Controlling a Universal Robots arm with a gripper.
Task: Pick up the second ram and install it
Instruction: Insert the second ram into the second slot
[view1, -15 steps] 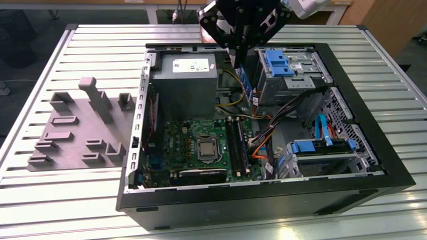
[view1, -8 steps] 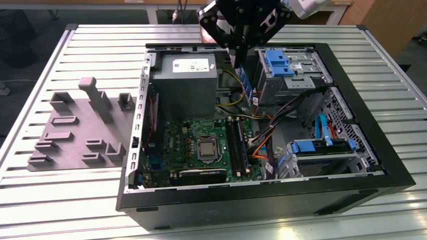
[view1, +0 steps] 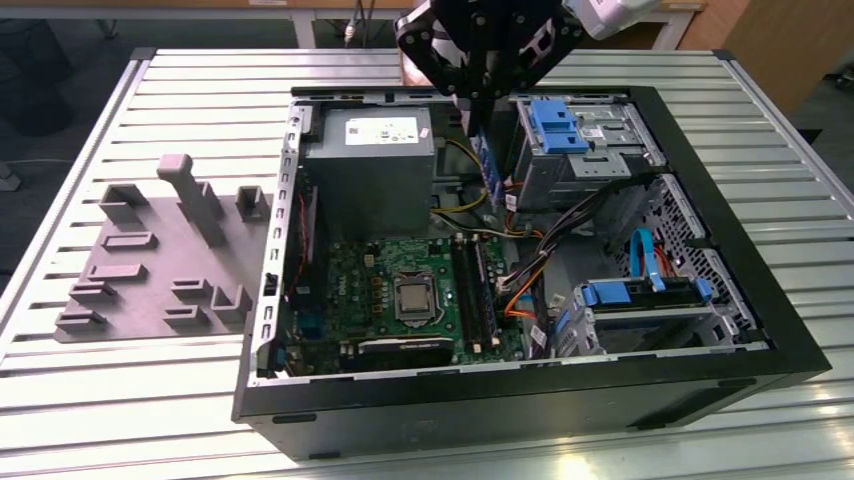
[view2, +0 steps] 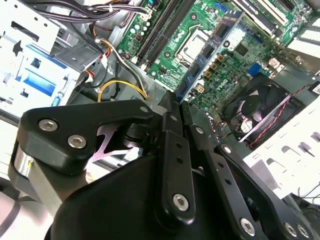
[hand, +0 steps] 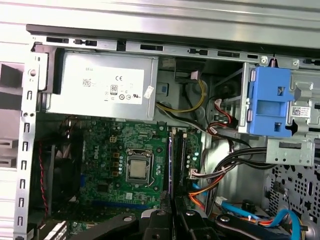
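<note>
— Second ram, the long thin blue circuit-board stick (view2: 207, 56): where is it?
— Pinched edge-on in the black hand (view2: 176, 107), hanging above the green motherboard (hand: 125, 150).
— And the open black computer case (view1: 787, 345) on the ribbed metal surface (view1: 160, 420)?
— It holds the motherboard, a grey power supply box (view1: 367, 170) and blue plastic drive-bay clips (view1: 554, 125).
— Memory slots (hand: 176, 160)?
— Dark, beside the processor socket (hand: 137, 167).

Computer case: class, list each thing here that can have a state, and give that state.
computer case: lying on its side, open.
second ram: held above the motherboard, not seated.
gripper: shut on the second ram.
processor socket: uncovered, no cooler.
</note>
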